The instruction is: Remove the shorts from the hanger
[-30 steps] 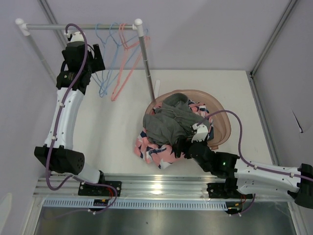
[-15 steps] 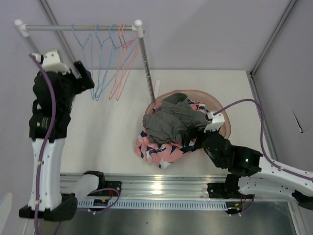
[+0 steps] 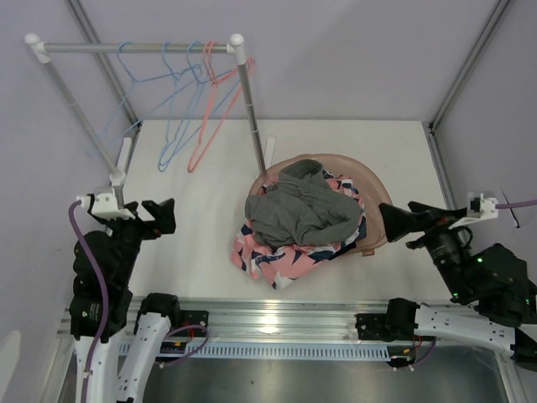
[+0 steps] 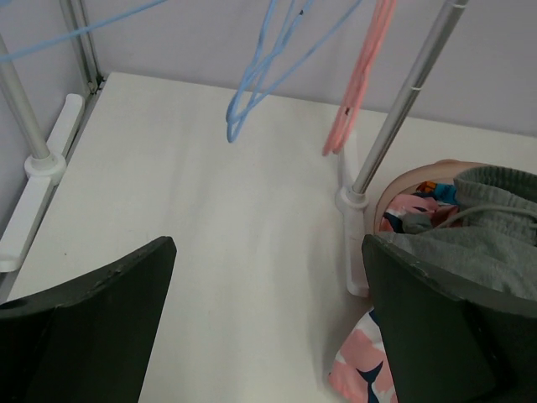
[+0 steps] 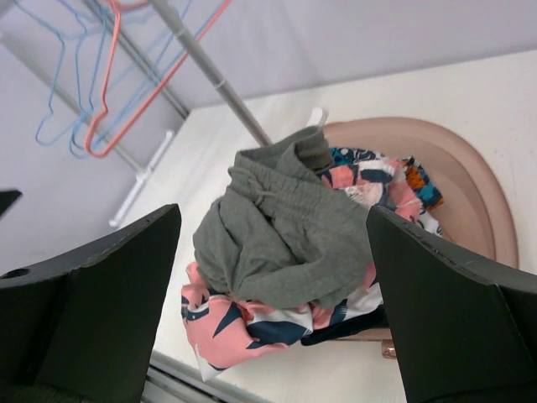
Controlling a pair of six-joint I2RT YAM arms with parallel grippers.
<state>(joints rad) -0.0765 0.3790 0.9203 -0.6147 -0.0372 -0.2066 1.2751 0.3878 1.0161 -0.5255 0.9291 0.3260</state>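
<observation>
- Grey drawstring shorts (image 3: 300,210) top the clothes heap (image 3: 277,256) in a pink plastic basin (image 3: 379,200), clear of bare wire hangers (image 3: 205,109).
- Left hand (image 3: 159,217), right hand (image 3: 401,225) gape empty; removal looks finished, only parking remains.

Left arm (image 3: 107,260): black joint housings, white links, white wrist-camera mount, purple cable (image 3: 77,231) looped alongside. Right arm (image 3: 482,277): same black-and-white build, second purple cable (image 3: 518,202) entering its mount. Left gripper (image 3: 161,217) and right gripper (image 3: 394,225): broad matte-black fingers (image 4: 92,327). Black bases (image 3: 159,306) bolted to a ribbed aluminium rail (image 3: 277,319).
</observation>
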